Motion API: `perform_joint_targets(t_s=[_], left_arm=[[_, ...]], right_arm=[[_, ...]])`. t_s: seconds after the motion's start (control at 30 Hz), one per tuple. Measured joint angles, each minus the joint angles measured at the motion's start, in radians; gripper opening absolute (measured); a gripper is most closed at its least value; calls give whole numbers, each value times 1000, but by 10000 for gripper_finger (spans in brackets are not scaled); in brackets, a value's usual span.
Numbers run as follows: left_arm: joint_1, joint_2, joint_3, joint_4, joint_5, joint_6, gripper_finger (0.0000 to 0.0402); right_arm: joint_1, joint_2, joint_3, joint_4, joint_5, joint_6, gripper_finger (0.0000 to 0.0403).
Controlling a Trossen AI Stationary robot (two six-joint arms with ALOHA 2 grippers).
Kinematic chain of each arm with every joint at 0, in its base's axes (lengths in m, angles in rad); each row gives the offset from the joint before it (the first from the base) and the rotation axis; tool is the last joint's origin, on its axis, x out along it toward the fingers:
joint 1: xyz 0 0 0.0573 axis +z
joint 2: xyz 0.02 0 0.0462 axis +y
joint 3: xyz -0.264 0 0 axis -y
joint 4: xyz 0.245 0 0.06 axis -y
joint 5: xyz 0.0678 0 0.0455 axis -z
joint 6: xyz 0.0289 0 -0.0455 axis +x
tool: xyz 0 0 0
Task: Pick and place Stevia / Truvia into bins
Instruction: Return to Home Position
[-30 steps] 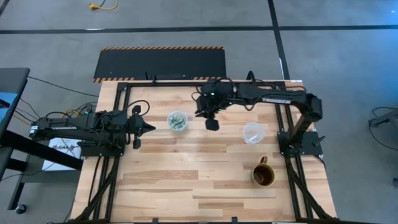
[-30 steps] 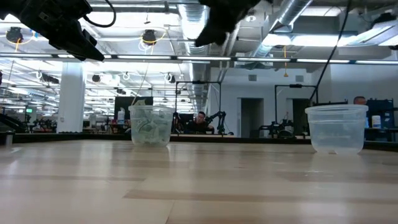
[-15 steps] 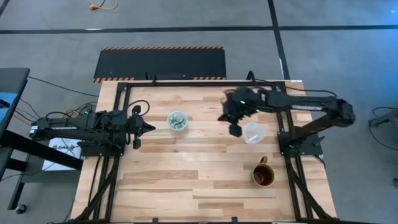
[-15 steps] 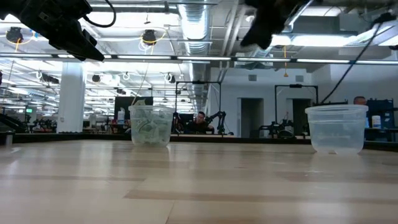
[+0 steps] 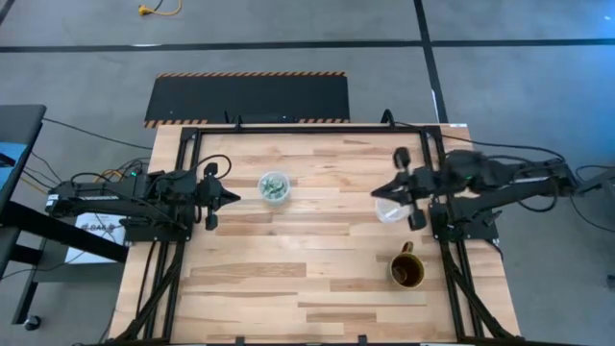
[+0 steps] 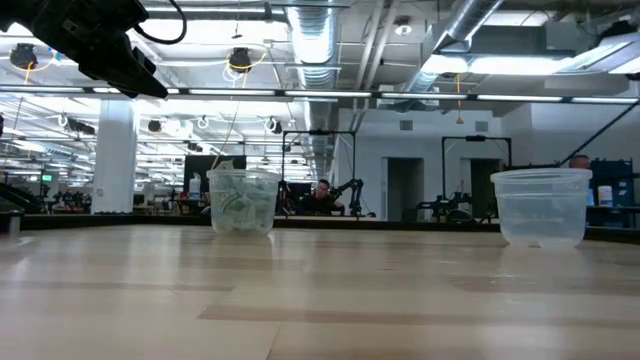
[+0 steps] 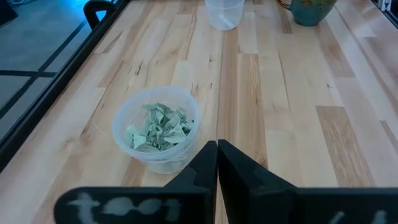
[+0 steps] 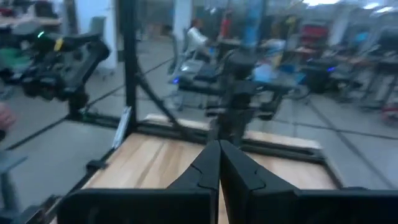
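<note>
The Stevia sachets (image 7: 157, 126), green and white, lie heaped inside the left clear bin (image 5: 274, 186), which stands on the table's far left part. The second clear bin (image 5: 392, 208) stands empty to the right. My left gripper (image 5: 233, 197) hovers shut and empty just left of the filled bin, seen close in its wrist view (image 7: 217, 149). My right gripper (image 5: 374, 192) is shut, points level toward the table's left, and hangs above the empty bin's left rim with nothing between its fingers (image 8: 219, 152). It is out of the low view.
A brown mug (image 5: 405, 270) stands near the right front. Black frame rails (image 5: 437, 163) border the table on both sides and along the far edge. Bare wood spreads across the middle and near part of the table (image 5: 307, 279).
My right gripper has swung from beside the filled bin toward the table's right edge, drawing back over the empty bin. It has tipped from pointing down to level and has risen out of the low view. The bins and sachets have stayed put.
</note>
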Motion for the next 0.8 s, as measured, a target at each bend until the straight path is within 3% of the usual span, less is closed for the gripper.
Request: perform_joint_targets(t_s=[0.23,0.33,0.43,0.8], left_arm=[[0,0,0,0,1,0,0],[0,0,0,0,52,0,0],[0,0,0,1,92,0,0],[0,0,0,2,77,0,0]], right_arm=[[5,-137,-57,-4,65,3,0],[4,-214,-101,-8,104,-1,0],[4,-286,-145,15,106,13,0],[4,-501,-306,16,102,69,0]])
